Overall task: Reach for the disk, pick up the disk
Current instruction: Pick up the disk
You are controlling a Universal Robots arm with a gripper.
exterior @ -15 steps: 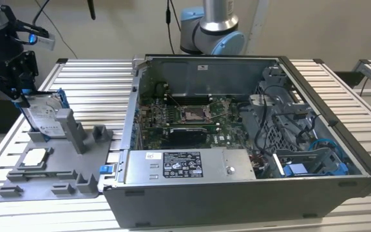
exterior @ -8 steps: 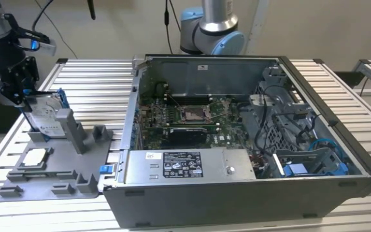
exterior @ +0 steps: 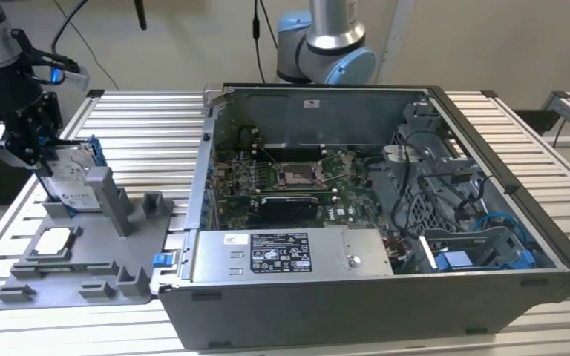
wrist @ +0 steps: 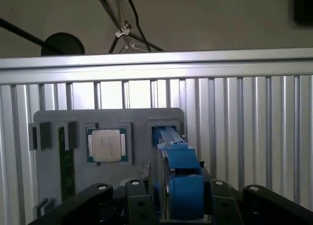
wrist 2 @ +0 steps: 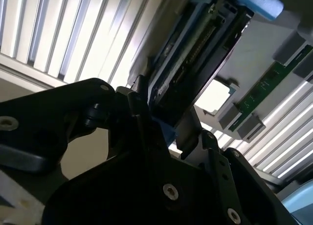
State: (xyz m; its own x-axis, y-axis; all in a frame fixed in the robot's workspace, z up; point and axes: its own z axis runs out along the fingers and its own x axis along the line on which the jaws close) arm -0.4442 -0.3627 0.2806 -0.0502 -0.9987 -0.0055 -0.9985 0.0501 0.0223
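At the exterior view's left, the gripper (exterior: 39, 152) is clamped narrowly on the disk (exterior: 75, 185). The disk stands on edge between its jaws, long axis upright, in a gray holder (exterior: 116, 274) on the counter (exterior: 146, 126). The disk's lower end is hidden in the slot. Rightward sits an open computer case (exterior: 364, 297).

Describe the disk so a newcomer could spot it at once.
Beside the open computer case, at the exterior view's left, a grey fixture tray lies on the slatted table. The disk stands on edge at the tray's far end, by the claw. Unlike the flat square chip nearby, it is upright, silver, white-labelled and blue-framed.
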